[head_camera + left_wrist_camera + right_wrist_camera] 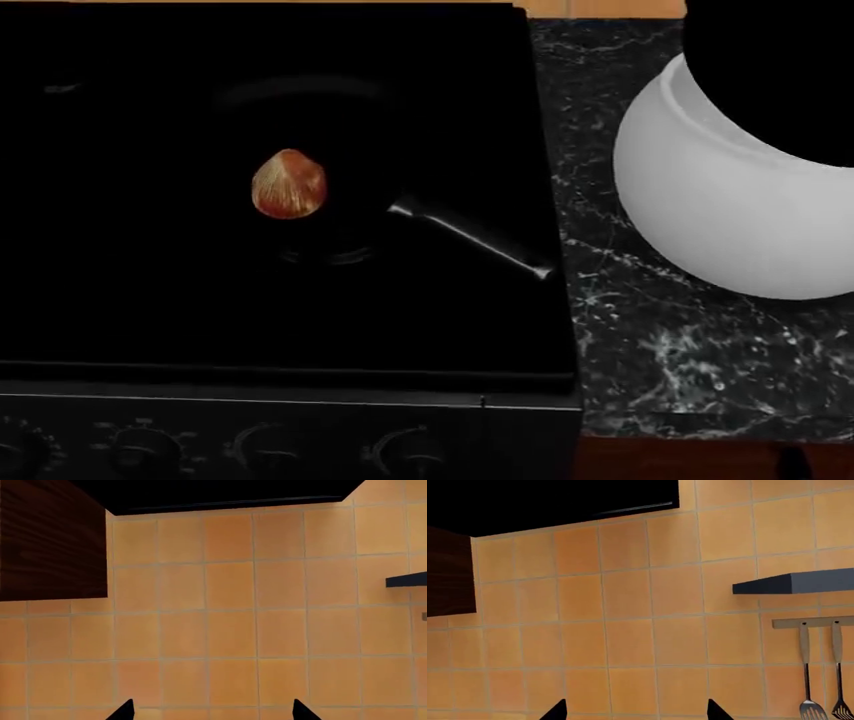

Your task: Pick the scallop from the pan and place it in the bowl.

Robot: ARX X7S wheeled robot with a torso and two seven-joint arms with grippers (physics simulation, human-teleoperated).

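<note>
Head view shows the scallop [290,184] lying in the pan [320,180] on the black stovetop [160,300], toward the surface's [641,340] left side; the bowl [734,200] stands well apart near the right edge. The scallop is a small teardrop shell, orange-red fading to tan, finely ribbed. It is probably light, stiff and somewhat brittle, and best pinched across its wider lower edges. The left pincer [212,711] and right pincer [636,710] both stand spread and empty, facing the tiled wall [227,620].

one scallop [288,184], one pan [470,237], one bowl [737,200], two hanging utensils [808,706], four stove knobs [411,450]
</note>
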